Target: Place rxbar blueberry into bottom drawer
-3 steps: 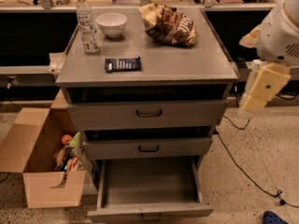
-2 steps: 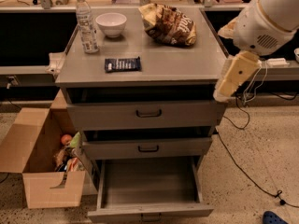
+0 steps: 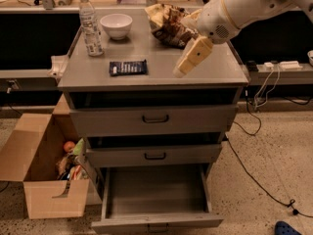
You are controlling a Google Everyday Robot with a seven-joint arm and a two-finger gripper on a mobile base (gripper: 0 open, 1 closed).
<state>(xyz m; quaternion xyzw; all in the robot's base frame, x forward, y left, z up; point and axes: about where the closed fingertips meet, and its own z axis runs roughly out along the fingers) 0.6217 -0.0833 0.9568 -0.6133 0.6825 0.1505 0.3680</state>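
Note:
The rxbar blueberry (image 3: 128,67), a flat dark navy bar with pale lettering, lies on the grey cabinet top (image 3: 151,58), left of centre near the front edge. The bottom drawer (image 3: 155,199) is pulled open and shows an empty grey tray. My gripper (image 3: 180,71) hangs over the cabinet top at the end of the white arm, to the right of the bar and apart from it. It holds nothing that I can see.
A water bottle (image 3: 90,24), a white bowl (image 3: 116,26) and a brown-and-cream chip bag (image 3: 168,22) stand at the back of the top. The two upper drawers (image 3: 154,117) are shut. An open cardboard box (image 3: 46,168) with items sits on the floor to the left. Cables (image 3: 254,175) run on the right.
My arm has swung left from beside the cabinet's right edge to over the cabinet top, nearer the bar. The bar and drawers have not moved.

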